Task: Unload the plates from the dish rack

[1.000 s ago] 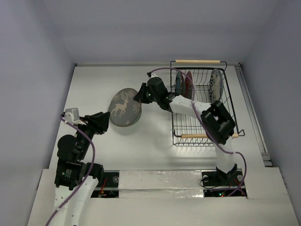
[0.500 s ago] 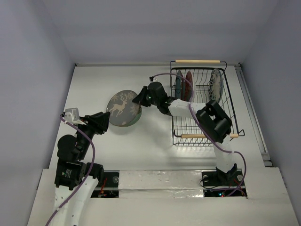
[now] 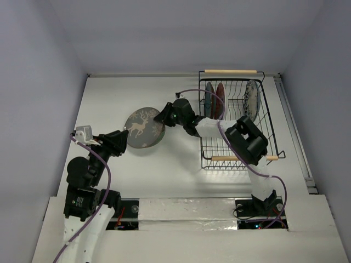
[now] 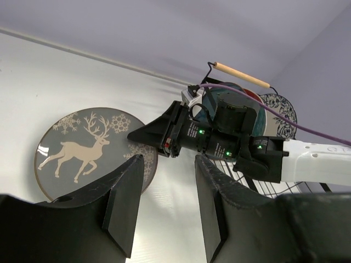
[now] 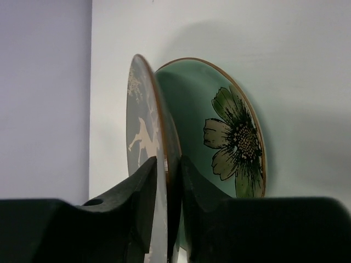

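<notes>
White table [image 3: 164,170] bears green plate [image 5: 219,131] beneath deer plate [image 3: 141,127].

Grey deer plate [image 3: 143,127] tilted over green flower plate [image 5: 230,142]; three plates [image 3: 220,98] upright in rack [image 3: 230,71].

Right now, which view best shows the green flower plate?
Right wrist: the green flower plate shows its flower, behind the deer plate that the right gripper holds edge-on. In the top and left wrist views the deer plate hides nearly all of it.

Right hand [image 3: 163,116] drawn slightly nearer, grey deer plate [image 3: 141,127] carried a touch left with it
</notes>
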Motion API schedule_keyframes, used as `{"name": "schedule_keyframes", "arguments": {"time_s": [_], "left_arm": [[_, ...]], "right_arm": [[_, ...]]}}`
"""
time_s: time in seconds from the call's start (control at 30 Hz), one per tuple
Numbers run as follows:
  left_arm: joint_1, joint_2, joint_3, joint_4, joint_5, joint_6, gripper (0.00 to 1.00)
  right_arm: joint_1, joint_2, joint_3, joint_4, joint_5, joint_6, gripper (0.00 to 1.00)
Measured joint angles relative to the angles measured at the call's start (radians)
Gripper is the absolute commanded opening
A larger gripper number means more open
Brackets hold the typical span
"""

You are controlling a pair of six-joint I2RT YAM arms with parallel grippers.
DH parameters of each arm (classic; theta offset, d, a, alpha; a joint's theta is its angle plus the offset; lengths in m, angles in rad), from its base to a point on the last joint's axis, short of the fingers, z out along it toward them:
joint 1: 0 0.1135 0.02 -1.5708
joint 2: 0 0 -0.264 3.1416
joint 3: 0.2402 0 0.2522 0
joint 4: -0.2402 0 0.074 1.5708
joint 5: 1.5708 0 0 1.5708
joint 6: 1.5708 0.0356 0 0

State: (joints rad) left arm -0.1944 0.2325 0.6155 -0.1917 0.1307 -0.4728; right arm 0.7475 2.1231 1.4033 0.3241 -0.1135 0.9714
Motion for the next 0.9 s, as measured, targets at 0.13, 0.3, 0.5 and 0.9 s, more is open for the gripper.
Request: {"name": "schedule_keyframes", "arguments": {"time_s": [0.13,0.3,0.5,0.9], "left_arm": [[0.000,0.000,0.000,0.000,0.000,0.000,0.39],[0.000,0.000,0.000,0.000,0.000,0.000,0.39],[0.000,-0.001,0.000,0.000,0.000,0.000,0.39],[0.000,-0.001,0.000,0.000,0.000,0.000,0.39]], "right_arm": [[0.000,0.000,-0.002,0.006,0.000,0.006,0.49],[0.000,0.000,-0.004,-0.030,0.010,-0.018,0.65],[0.000,0.000,0.001,-0.113,0.045,-0.079,0.82],[0.031,0.015,0.164,-0.403,0.218,-0.245,0.94]]}}
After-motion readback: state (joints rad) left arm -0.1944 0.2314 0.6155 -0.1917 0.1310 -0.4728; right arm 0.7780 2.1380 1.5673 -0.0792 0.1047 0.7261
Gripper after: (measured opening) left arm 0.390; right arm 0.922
